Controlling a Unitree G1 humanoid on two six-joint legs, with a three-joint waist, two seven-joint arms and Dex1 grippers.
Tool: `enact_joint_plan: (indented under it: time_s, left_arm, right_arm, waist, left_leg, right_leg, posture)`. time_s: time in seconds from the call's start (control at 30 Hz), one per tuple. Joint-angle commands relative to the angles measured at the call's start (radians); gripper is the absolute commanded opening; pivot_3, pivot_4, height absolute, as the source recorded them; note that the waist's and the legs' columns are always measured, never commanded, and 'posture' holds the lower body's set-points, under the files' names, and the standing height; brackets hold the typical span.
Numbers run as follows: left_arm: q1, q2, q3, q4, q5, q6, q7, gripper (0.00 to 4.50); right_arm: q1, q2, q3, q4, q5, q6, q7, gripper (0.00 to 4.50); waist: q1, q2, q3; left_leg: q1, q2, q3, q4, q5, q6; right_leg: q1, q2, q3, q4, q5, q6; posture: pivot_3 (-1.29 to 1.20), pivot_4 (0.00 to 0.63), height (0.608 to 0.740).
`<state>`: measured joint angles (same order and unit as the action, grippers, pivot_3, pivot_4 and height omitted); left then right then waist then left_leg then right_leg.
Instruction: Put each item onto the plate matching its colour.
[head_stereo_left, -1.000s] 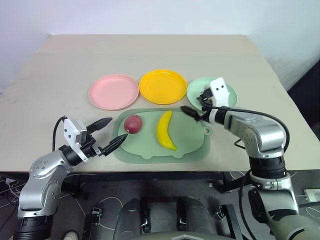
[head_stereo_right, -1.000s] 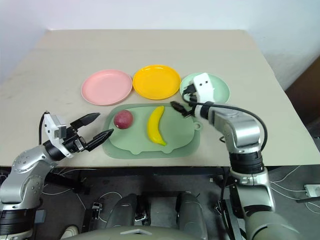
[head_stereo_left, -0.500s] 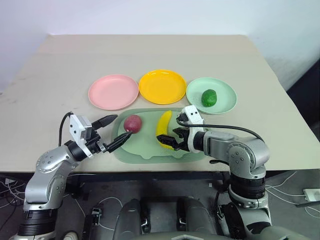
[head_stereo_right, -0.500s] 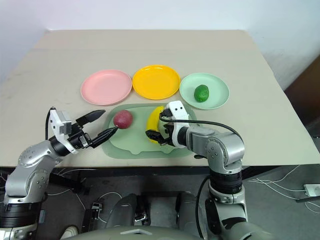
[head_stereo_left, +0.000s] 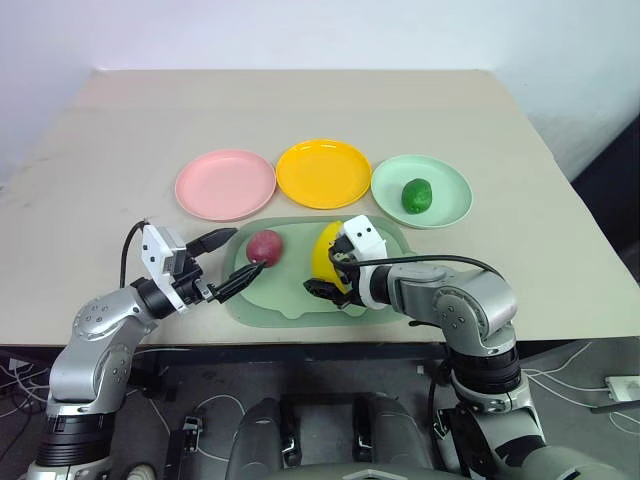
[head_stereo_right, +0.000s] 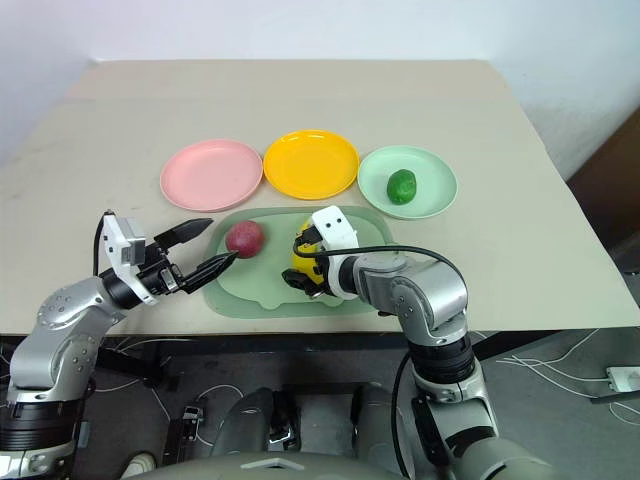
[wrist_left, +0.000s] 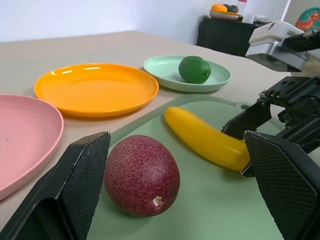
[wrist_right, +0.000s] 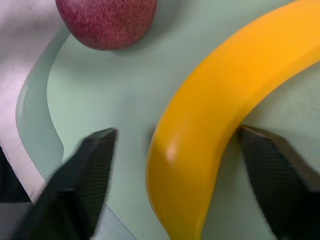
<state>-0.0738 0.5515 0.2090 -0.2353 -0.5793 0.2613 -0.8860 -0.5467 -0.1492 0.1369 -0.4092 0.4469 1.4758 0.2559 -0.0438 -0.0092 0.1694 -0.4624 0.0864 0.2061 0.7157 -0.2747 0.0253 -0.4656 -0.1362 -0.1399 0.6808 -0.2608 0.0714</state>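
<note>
The right gripper (head_stereo_right: 303, 268), fingers apart and not yet clamped, straddles the near end of the banana (head_stereo_left: 327, 256), whose long axis runs near-to-far toward the yellow plate (head_stereo_left: 325, 173).

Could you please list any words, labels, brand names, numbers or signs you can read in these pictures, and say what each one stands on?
None: no readable text on the pink plate, yellow plate, mint green plate, pale green tray, red fruit, banana, green fruit or table.
The small white box on the right wrist shows two dark dots, no letters.
</note>
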Motion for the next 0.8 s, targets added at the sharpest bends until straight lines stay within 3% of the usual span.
enact_joint_plan:
  time_s: [0.03, 0.07, 0.13, 0.33, 0.5, 0.6, 0.8]
  left_arm:
    - [0.011, 0.01, 0.018, -0.022, -0.012, -0.004, -0.005, 4.5]
    - [0.013, 0.011, 0.019, -0.023, -0.013, -0.005, -0.005, 4.5]
    - [0.019, 0.011, 0.021, -0.027, -0.013, -0.005, -0.005, 4.5]
    - [0.043, 0.014, 0.041, -0.053, -0.029, 0.006, 0.008, 4.5]
    - [0.06, 0.013, 0.05, -0.072, -0.038, 0.011, 0.029, 4.5]
    - [0.068, 0.009, 0.051, -0.083, -0.04, 0.013, 0.04, 4.5]
    - [0.082, -0.004, 0.044, -0.103, -0.04, 0.014, 0.061, 4.5]
  right_arm:
    - [0.001, -0.005, 0.016, -0.006, 0.01, 0.004, 0.012, 2.5]
    - [0.001, -0.006, 0.017, -0.006, 0.01, 0.004, 0.012, 2.04]
    - [-0.001, -0.009, 0.012, -0.005, 0.01, -0.001, 0.017, 1.63]
    - [-0.045, -0.099, -0.108, -0.042, 0.073, -0.076, 0.127, 1.63]
    - [-0.153, -0.154, -0.103, 0.062, 0.043, -0.222, 0.173, 1.63]
    - [-0.247, -0.161, -0.053, 0.215, 0.004, -0.349, 0.227, 1.63]
    - [-0.471, -0.104, 0.06, 0.746, -0.187, -0.692, 0.259, 1.63]
  waist:
    - [0.0, 0.0, 0.0]
    - [0.0, 0.0, 0.0]
    - [0.0, 0.0, 0.0]
    - [0.004, 0.0, 0.0]
    - [-0.002, 0.0, 0.0]
    - [-0.002, 0.0, 0.0]
    - [-0.001, 0.0, 0.0]
  left_leg:
    - [0.0, 0.0, 0.0, 0.0, 0.0, 0.0]
    - [0.0, 0.0, 0.0, 0.0, 0.0, 0.0]
    - [0.0, 0.0, 0.0, 0.0, 0.0, 0.0]
    - [-0.001, 0.0, 0.0, 0.0, 0.0, 0.0]
    - [0.0, 0.0, 0.0, -0.001, 0.0, 0.0]
    - [-0.001, 0.0, 0.001, -0.001, 0.001, 0.002]
    - [0.0, -0.001, 0.003, -0.001, 0.001, 0.003]
  right_leg:
    - [0.0, 0.0, 0.0, 0.0, 0.0, 0.0]
    - [0.0, 0.0, 0.0, 0.0, 0.0, 0.0]
    - [0.0, 0.0, 0.0, 0.0, 0.0, 0.0]
    - [0.0, -0.001, 0.0, -0.001, 0.0, 0.0]
    - [-0.001, 0.0, 0.0, -0.001, 0.0, 0.0]
    - [-0.001, 0.0, 0.0, -0.001, 0.0, 0.0]
    - [-0.001, 0.0, 0.0, -0.001, 0.0, 0.0]
  posture:
    - [0.0, 0.15, 0.695]
    - [0.0, 0.15, 0.695]
    - [0.0, 0.15, 0.695]
    - [0.0, 0.15, 0.695]
    - [0.0, 0.15, 0.695]
    - [0.0, 0.15, 0.695]
    - [0.0, 0.15, 0.695]
